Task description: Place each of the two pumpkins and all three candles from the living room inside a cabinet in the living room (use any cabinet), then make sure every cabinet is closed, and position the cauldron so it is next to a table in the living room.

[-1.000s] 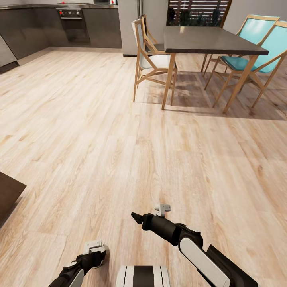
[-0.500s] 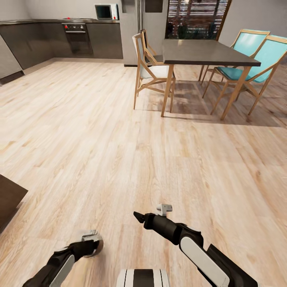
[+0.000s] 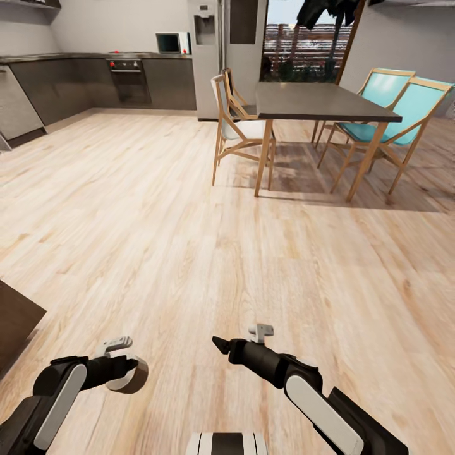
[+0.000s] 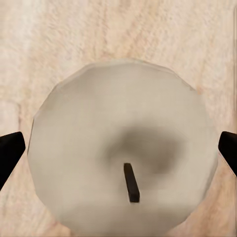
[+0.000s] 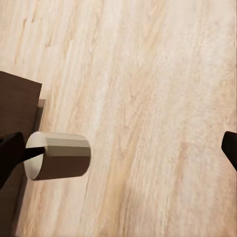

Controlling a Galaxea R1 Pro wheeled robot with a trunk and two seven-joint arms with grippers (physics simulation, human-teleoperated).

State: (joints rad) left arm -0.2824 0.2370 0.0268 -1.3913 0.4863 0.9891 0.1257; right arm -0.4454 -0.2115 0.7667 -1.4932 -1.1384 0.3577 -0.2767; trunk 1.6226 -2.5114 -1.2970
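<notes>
My left gripper (image 3: 128, 368) hangs low over the wooden floor, shut on a stubby pale grey-white candle (image 3: 121, 382). In the left wrist view the candle (image 4: 123, 148) faces the camera end-on with its dark wick up, a black fingertip at each side of it. The right wrist view catches the same candle (image 5: 59, 156) from the side. My right gripper (image 3: 218, 345) is held out in front of the trunk, open and holding nothing. A dark-brown cabinet corner (image 3: 16, 316) juts in at the left edge.
A tall dark-topped dining table (image 3: 319, 101) with wooden legs stands ahead to the right, with a white-seated chair (image 3: 240, 117) and teal chairs (image 3: 392, 104) around it. Grey kitchen units (image 3: 76, 79) and an oven line the far left wall. Light wood floor (image 3: 158, 221) stretches between.
The head camera has tilted up, showing more of the kitchen wall. My left arm has swung outward to the left with the candle. The right arm holds its pose.
</notes>
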